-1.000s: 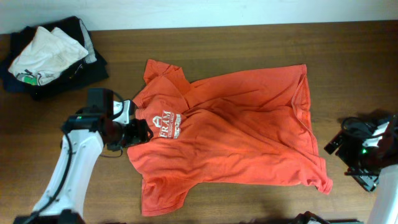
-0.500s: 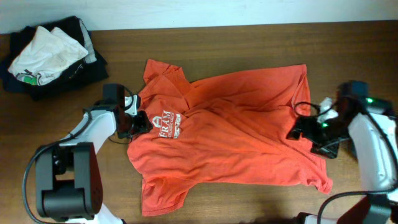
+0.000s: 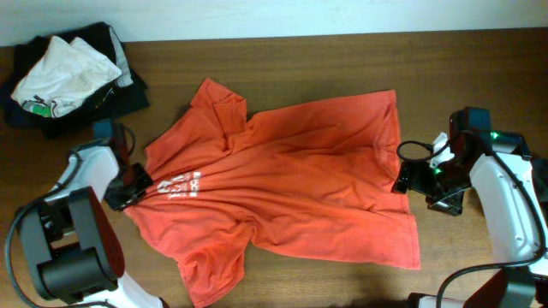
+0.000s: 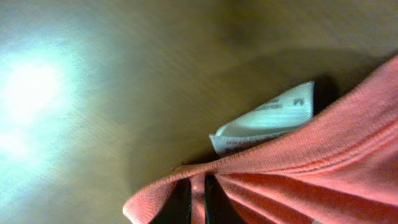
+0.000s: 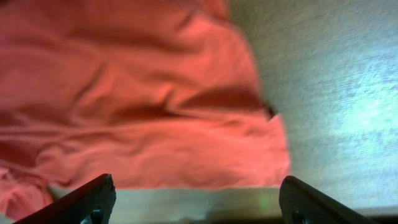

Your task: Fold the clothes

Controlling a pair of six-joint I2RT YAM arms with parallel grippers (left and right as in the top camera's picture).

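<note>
Folds half hide the lettering [image 3: 181, 182] on the orange T-shirt [image 3: 295, 188].

I'm seeing a robot lab, it seems: a left arm [image 3: 84, 169] and a right arm [image 3: 505, 192] are reaching over a wooden bench [image 3: 342, 68] standing against a plain white wall [image 3: 300, 15].

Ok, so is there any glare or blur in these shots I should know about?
Left wrist view: soft focus on the table, with a bright glare patch at upper left; the shirt and its white tag look fairly sharp. Right wrist view: a milder sheen on the table at right, shirt slightly soft. Overhead view: evenly lit, fairly sharp, no strong glare.
</note>
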